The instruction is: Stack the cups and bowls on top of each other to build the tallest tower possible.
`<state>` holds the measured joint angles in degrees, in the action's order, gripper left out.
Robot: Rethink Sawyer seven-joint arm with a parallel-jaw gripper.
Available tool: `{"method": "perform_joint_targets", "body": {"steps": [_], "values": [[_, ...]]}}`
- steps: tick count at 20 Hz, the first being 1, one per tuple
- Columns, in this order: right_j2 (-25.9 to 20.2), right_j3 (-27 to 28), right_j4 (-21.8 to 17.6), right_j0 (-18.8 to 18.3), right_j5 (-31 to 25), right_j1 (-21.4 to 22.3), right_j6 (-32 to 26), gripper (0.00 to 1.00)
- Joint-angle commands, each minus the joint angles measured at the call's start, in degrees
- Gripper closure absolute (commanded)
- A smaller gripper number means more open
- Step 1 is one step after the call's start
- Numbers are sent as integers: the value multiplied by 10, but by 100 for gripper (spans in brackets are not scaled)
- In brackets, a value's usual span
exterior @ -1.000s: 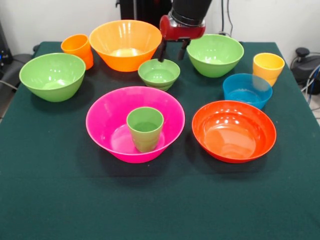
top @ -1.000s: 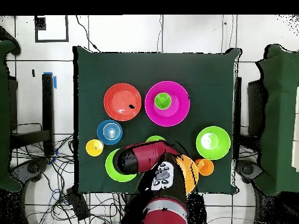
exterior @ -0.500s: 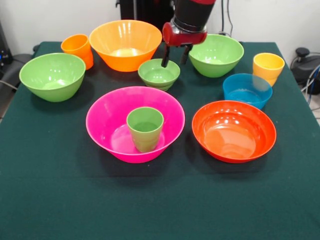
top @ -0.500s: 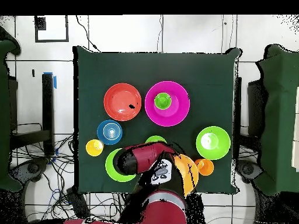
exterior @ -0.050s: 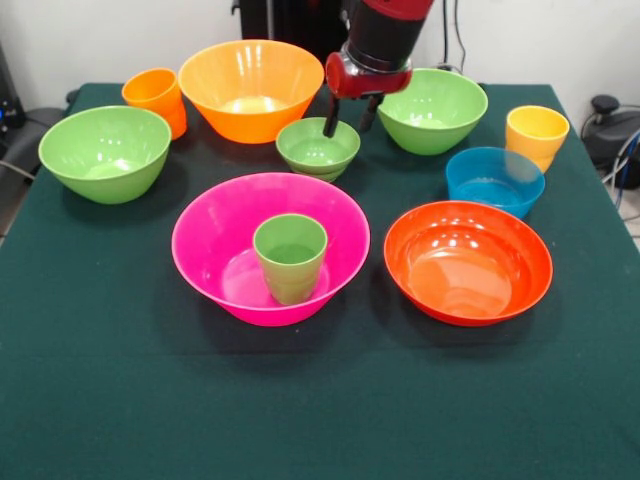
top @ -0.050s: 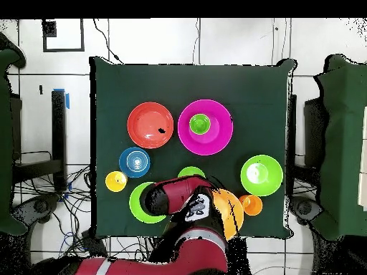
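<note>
- Nearest, the tower (exterior @ -0.050s: 272,248) is only begun — a green cup (exterior @ -0.050s: 290,257) stands upright inside the big pink bowl (exterior @ -0.050s: 215,235), mid-table, glossy and flared.
- Beside it sits the red-orange bowl (exterior @ -0.050s: 467,262); the blue bowl (exterior @ -0.050s: 495,179) lies just behind.
- Farther back, the gripper (exterior @ -0.050s: 348,118) hangs with fingers spread, straddling the small green bowl's (exterior @ -0.050s: 317,147) right rim.
- Risk: closing off-centre on that thin, slick rim could tip the bowl — or let it slip free.
</note>
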<state>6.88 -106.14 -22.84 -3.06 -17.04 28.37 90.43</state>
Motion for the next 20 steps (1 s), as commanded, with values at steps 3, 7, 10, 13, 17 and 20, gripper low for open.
{"method": "perform_joint_targets", "body": {"steps": [3,7,10,13,17,20], "values": [[-63,25,13,-2,34,-33,75,0],[-66,26,11,-6,37,-40,71,0],[-63,29,11,-4,43,-44,74,0],[-62,36,9,-1,44,-47,73,0],[-50,45,6,12,44,-49,76,0],[-48,46,7,13,38,-48,76,100]]}}
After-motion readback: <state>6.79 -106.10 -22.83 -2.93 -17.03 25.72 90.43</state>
